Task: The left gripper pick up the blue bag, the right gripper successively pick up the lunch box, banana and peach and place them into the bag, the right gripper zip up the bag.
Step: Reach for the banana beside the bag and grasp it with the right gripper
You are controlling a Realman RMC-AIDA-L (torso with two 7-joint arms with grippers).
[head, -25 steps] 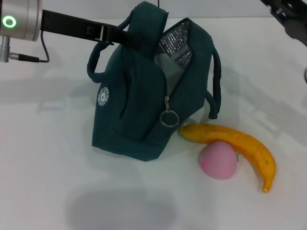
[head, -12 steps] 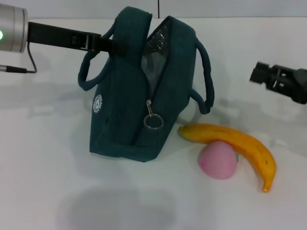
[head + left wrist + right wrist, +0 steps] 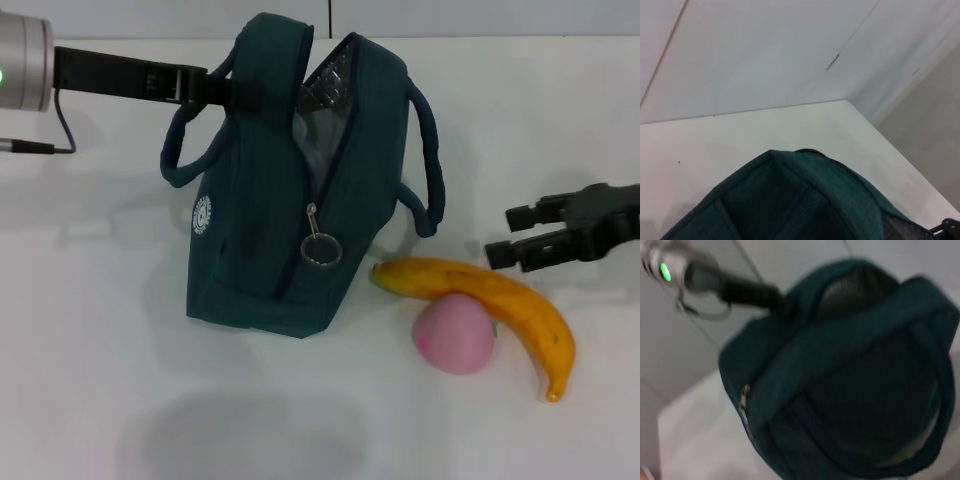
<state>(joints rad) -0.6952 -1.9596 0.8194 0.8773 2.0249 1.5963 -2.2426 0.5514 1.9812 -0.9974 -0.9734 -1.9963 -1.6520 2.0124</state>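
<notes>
The blue bag (image 3: 270, 220) stands upright on the white table, its zip open and silver lining showing at the mouth. My left gripper (image 3: 218, 88) reaches in from the left and is shut on the bag's upper edge by a handle. A pale surface shows inside the opening; I cannot tell if it is the lunch box. The banana (image 3: 500, 300) lies right of the bag, with the pink peach (image 3: 456, 336) touching its near side. My right gripper (image 3: 512, 233) hangs open just beyond the banana, nothing between its fingers. The wrist views show the bag's top (image 3: 790, 200) and side (image 3: 850, 390).
The zip pull ring (image 3: 321, 250) hangs on the bag's front edge. A loose handle (image 3: 425, 170) droops on the bag's right side, toward the banana. White table (image 3: 100, 380) stretches in front and to the left.
The right gripper came in from the upper right and dropped to just beyond the banana. The bag shifted left and stood more upright a second ago, then stayed still.
</notes>
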